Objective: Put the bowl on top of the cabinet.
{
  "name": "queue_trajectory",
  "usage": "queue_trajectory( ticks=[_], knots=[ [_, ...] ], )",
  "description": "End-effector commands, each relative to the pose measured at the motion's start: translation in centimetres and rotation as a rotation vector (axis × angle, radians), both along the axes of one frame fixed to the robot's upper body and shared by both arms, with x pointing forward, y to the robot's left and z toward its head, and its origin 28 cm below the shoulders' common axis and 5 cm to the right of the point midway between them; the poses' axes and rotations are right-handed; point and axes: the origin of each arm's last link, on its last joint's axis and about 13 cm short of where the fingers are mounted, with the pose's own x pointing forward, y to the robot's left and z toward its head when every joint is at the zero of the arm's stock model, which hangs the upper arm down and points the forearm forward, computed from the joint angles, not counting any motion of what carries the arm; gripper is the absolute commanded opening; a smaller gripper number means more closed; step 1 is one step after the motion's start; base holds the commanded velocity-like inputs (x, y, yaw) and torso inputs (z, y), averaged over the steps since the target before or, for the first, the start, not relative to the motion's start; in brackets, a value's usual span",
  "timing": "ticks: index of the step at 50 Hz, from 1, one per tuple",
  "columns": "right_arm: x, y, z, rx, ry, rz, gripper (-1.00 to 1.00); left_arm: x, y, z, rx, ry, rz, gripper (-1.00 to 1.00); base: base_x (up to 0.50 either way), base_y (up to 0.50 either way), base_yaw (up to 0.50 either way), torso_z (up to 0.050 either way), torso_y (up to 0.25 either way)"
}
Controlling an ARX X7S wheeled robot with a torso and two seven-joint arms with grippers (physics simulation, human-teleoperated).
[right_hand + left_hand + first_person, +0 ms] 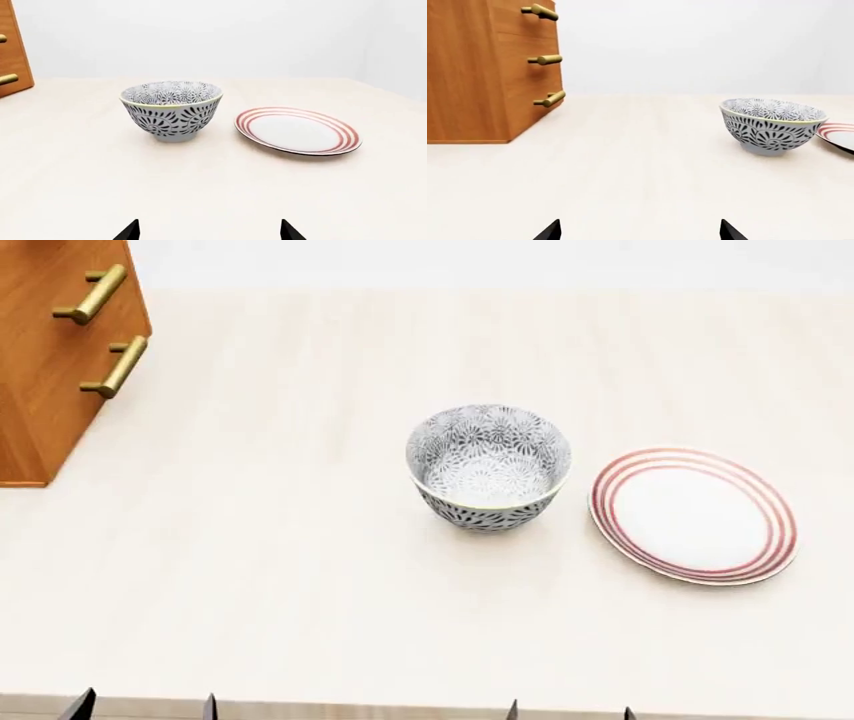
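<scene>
The cabinet [54, 350] sits at the far left of the head view, about ten o'clock from the bowl and well apart from it; two brass handles [94, 295] show on its front, and the left wrist view catches three of them, one above another. The table [267, 570] is pale wood, running wide under everything.

Centre stage, the bowl [489, 468]; upright, resting on the table, dense dark pattern inside and out, thin pale rim. It is down on the tabletop and not on the cabinet.

At three o'clock from the bowl lies the plate [694, 515], flat, white with red rings; just beside the bowl, a narrow strip of table showing between them in the head view (so apart, not touching).

Down at six o'clock, along the near edge of the head view, only dark fingertips poke in. The left gripper [144, 708] has its two tips spread with bare table between them, nothing held; its own camera shows the same gap, with the cabinet off to one side and the bowl to the other. The right gripper [569, 710] is likewise spread and empty; its wrist view looks straight across the table at bowl and plate, both well ahead of the tips.
</scene>
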Motion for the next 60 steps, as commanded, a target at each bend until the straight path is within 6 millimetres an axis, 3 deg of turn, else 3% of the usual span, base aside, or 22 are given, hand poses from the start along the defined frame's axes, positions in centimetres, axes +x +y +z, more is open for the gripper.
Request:
queue_trajectory(
  ticks=[1, 39, 60],
  knots=[
    [-0.02, 0.06, 0.02, -0.016, -0.011, -0.023, 1.0, -0.08, -0.04, 0.0, 0.004, -0.002, -0.002, 1.0, 0.0, 0.09, 0.0, 0.0, 0.0],
    [-0.12, 0.14, -0.02, -0.032, -0.022, -0.016, 1.0, -0.08, -0.1, 0.05, 0.006, -0.004, -0.007, 1.0, 0.0, 0.12, 0.0, 0.0, 0.0],
    [-0.09, 0.06, 0.03, 0.007, 0.0, 0.011, 1.0, -0.15, -0.15, 0.17, -0.001, -0.003, -0.004, 1.0, 0.0, 0.37, 0.0, 0.0, 0.0]
  ],
)
